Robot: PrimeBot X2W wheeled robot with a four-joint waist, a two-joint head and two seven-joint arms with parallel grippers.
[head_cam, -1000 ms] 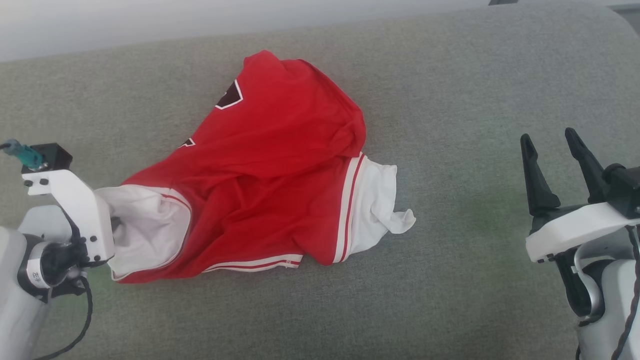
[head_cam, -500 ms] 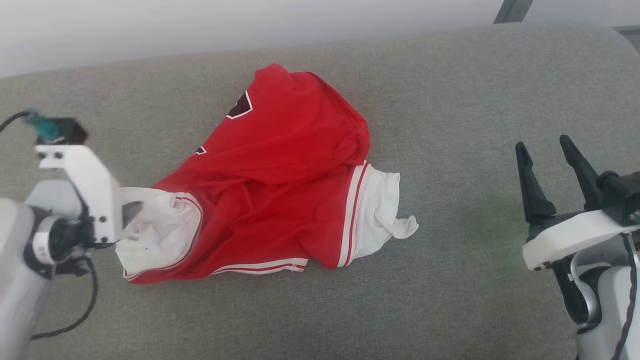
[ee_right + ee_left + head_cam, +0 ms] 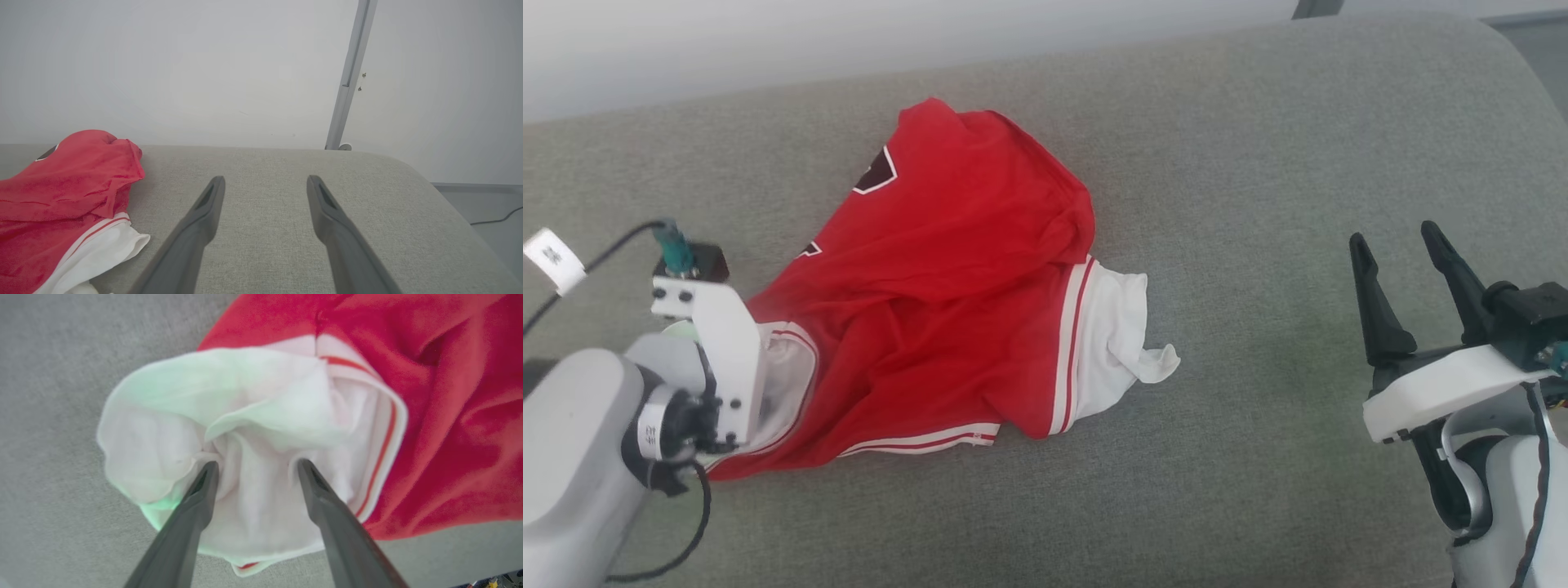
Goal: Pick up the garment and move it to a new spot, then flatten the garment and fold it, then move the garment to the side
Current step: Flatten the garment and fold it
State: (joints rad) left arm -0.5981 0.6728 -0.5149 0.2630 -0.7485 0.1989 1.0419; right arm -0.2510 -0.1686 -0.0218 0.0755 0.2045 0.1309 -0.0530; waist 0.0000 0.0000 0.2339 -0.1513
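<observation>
We see one red T-shirt (image 3: 947, 286) with white sleeves, crumpled on the grey fabric worktop (image 3: 1258, 163). Of our two grippers, the left gripper (image 3: 255, 467) has its jaws spread open, tips on the bunched white sleeve (image 3: 163, 416). The right gripper (image 3: 1392, 233) hovers well apart from the shirt, jaws open.

We see a grey upholstered surface (image 3: 1258, 457), rounded at its far right corner; on it, left of the middle, the garment (image 3: 947, 286), crumpled, red body heaped, one white sleeve spread rightward
</observation>
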